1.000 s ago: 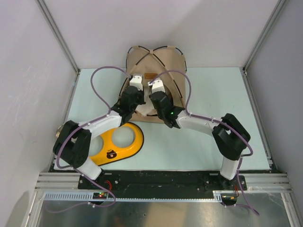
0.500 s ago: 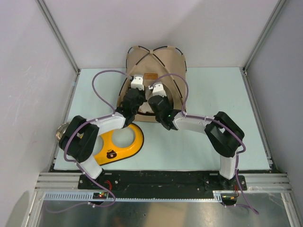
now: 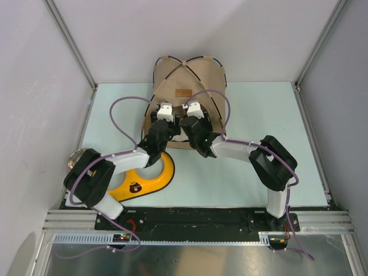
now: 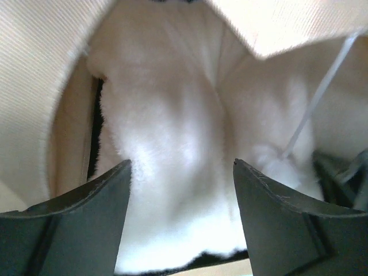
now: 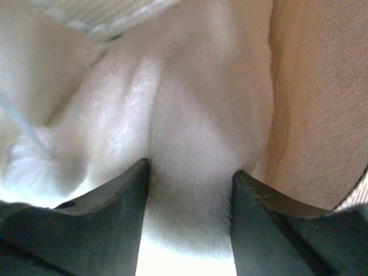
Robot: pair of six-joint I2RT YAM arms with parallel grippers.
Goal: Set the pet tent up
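Note:
The tan pet tent (image 3: 190, 72) stands at the back of the table, black poles crossing at its top and a brown label (image 3: 183, 92) on its front. Both grippers reach into its opening side by side. My left gripper (image 3: 165, 107) (image 4: 181, 162) is open over the fluffy white pillow (image 4: 172, 115) lying inside the tent. My right gripper (image 3: 193, 105) (image 5: 191, 167) is open too, with a ridge of the pillow (image 5: 195, 115) lying between its fingers. The white pom-pom (image 5: 29, 161) (image 4: 270, 164) hangs on its string between the two grippers. Tent fabric (image 4: 34, 86) (image 5: 322, 103) flanks both.
A yellow double-bowl feeder (image 3: 150, 178) lies at the near left, partly under my left arm. A metal bowl (image 3: 77, 156) sits at the left edge. White walls close in the table on three sides, and the tent leans against the back one.
Both grippers were shut and now stand open, letting go of the pillow. Both have drawn back a little toward the tent's mouth, and the left elbow has swung left again.

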